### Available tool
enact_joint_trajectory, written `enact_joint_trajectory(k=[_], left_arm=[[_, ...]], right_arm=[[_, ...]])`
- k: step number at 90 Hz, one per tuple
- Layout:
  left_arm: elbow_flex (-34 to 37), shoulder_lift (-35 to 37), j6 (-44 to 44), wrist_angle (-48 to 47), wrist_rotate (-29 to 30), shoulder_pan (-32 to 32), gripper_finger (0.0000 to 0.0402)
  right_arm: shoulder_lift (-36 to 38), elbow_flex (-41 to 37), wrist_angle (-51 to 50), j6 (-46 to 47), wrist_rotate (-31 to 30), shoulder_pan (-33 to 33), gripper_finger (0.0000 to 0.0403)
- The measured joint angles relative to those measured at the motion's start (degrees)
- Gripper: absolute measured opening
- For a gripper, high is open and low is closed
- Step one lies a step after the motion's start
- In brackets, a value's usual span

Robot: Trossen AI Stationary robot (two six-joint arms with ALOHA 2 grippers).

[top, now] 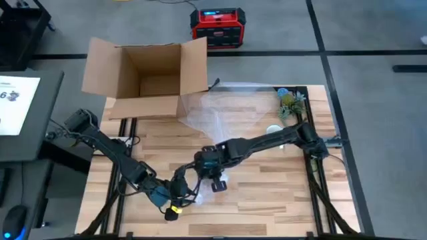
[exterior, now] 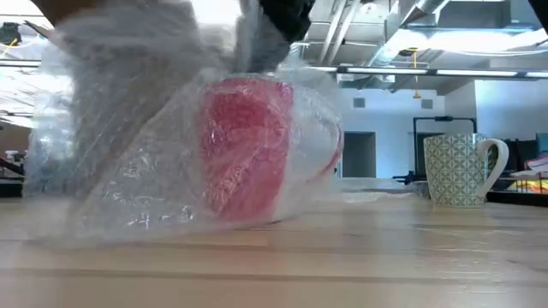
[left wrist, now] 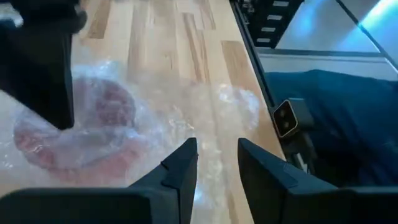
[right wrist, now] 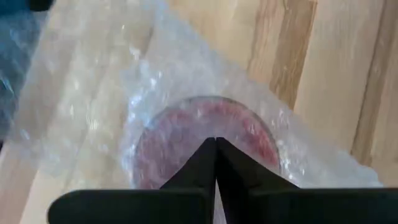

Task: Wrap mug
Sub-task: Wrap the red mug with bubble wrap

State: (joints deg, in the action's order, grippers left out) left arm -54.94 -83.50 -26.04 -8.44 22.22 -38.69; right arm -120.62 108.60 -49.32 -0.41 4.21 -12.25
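Wrapping is well under way, folks: the red mug (exterior: 253, 150) sits on the table (top: 280, 200) already under a loose layer of bubble wrap (exterior: 128, 171), which drapes over it and trails off to one side, so cover is there but nothing looks snug or tucked. The right gripper (right wrist: 216, 149) hangs directly above the mug, fingers pinched tight together; from its wrist view they meet right over the wrapped top, and I judge they have a fold of the wrap between them, though the film at the tips is hard to make out. The left gripper (left wrist: 217, 165) waits just beside the bundle, fingers apart and holding nothing, with a loose flap of wrap lying on the wood just ahead of it. What's left, by my reading: pull the slack around the mug, close the open side, and tuck the ends so it holds. Beyond the right arm, a spare sheet (top: 223, 110) lies spread near the box (top: 143, 77), and a patterned mug (exterior: 458, 167) stands well apart, bare, possibly next in line.
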Motion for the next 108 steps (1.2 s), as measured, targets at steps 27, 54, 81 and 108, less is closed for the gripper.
enact_joint_trajectory(k=[27,54,81,108], left_arm=[[0.0,0.0,2.6,0.0,2.7,1.8,0.0097],[0.0,0.4,-0.2,-4.0,3.4,1.3,0.0097],[-0.1,-1.5,-12.8,-13.3,1.5,0.5,0.0097],[0.0,-9.4,2.5,4.2,5.7,2.5,0.0088]], right_arm=[[2.2,-0.9,1.5,0.9,0.1,-2.7,0.0000],[-3.9,-5.1,4.0,1.9,0.5,0.8,0.0000],[-8.0,-4.8,4.9,0.6,0.9,1.9,0.0000],[-5.9,-5.1,4.9,0.4,0.6,1.7,0.0000]])
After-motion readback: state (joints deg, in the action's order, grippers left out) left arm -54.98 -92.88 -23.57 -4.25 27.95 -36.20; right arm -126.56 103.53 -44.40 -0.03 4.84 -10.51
